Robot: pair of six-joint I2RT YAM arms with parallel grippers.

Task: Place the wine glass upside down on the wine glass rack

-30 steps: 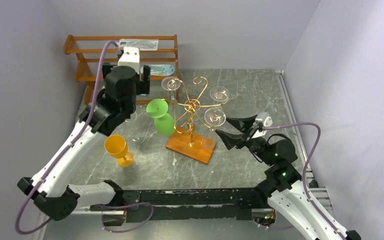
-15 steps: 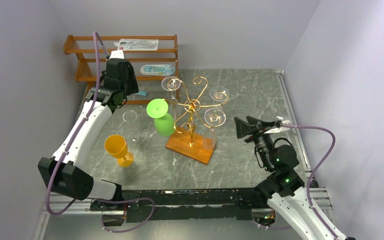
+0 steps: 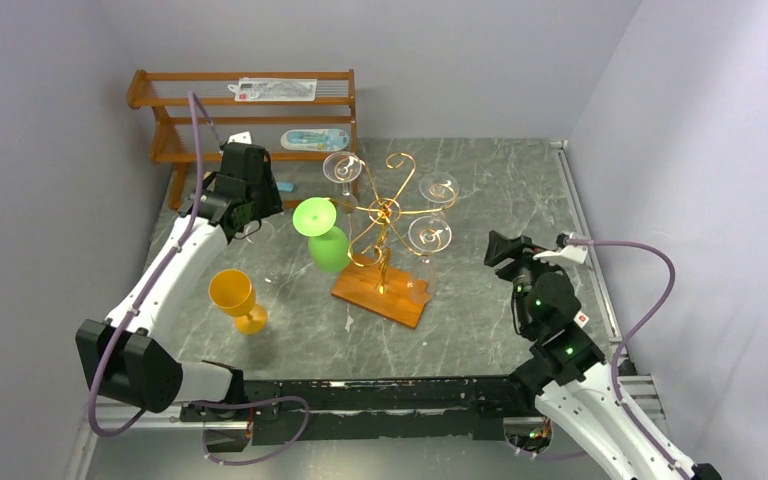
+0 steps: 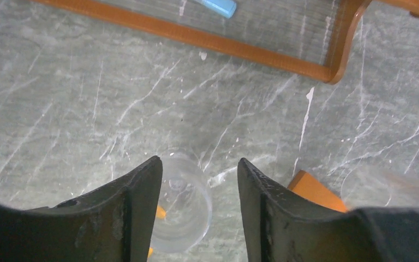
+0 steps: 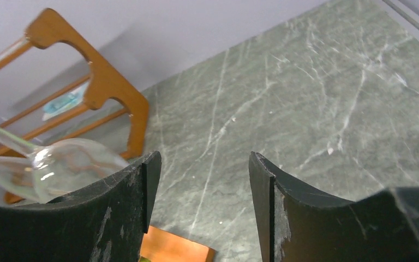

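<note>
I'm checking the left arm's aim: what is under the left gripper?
A clear wine glass stands rim-up on the table below the open left gripper. Its stem and foot cannot be made out beneath the bowl.

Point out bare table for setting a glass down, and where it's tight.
Bare: the far right corner of the table, right of the wine glass rack; also the near strip in front of its wooden base. Crowded: left side, around the yellow goblet, green glass and clear glass.

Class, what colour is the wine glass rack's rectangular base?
Orange-brown base, seen best in the top external view.
</note>
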